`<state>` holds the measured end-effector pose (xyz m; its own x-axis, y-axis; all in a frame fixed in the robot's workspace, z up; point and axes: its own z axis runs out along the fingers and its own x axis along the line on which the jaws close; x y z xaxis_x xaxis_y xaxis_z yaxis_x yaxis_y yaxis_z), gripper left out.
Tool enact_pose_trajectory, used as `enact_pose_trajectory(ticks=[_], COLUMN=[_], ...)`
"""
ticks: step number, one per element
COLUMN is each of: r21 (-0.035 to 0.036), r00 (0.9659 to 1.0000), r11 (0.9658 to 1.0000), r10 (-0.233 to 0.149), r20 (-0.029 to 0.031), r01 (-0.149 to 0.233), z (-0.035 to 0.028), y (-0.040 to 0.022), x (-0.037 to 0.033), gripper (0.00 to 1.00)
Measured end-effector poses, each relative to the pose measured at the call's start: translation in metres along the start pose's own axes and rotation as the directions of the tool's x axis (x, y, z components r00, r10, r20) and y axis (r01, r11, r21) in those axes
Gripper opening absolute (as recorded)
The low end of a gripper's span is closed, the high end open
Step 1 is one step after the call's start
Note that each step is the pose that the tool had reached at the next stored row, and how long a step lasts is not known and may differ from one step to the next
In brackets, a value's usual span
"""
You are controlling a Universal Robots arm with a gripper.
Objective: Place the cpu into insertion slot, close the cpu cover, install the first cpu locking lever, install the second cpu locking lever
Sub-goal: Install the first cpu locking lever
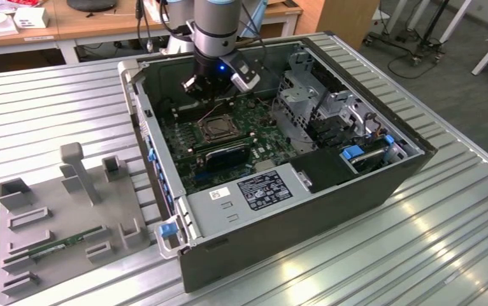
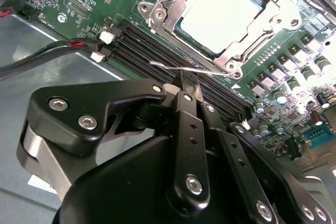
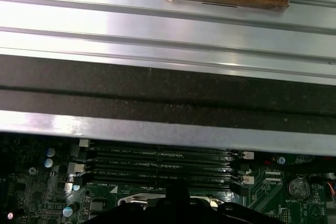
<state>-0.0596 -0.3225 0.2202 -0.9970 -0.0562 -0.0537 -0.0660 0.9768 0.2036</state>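
In the second wrist view the cpu (image 2: 220,11) lies flat in the insertion slot (image 1: 214,129), its pale metal face up. The silver cpu cover (image 2: 164,13) is down around it as a frame. A thin wire locking lever (image 2: 167,66) runs along the socket's edge beside the memory slots. My gripper (image 2: 184,80) is shut, and its black fingertips meet right at that wire. I cannot tell whether the wire is pinched between them. In the exterior view the gripper (image 1: 211,99) reaches down into the open computer case just behind the socket.
Long black memory slots (image 2: 157,51) lie between gripper and socket. Red and black cables (image 2: 52,51) run over the board edge. A drive cage (image 1: 312,108) and power supply (image 1: 261,188) crowd the case. A grey fixture plate (image 1: 57,217) sits on the exterior view's left.
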Motion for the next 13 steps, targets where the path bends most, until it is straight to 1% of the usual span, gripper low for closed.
enact_pose_trajectory(ticks=[13], r21=[-0.0001], r00=[1.0000], r11=[1.0000], r10=[0.000], r20=[0.0001], r01=[0.000], z=[0.0032], y=[-0.0009], x=[-0.0014], gripper=[0.11])
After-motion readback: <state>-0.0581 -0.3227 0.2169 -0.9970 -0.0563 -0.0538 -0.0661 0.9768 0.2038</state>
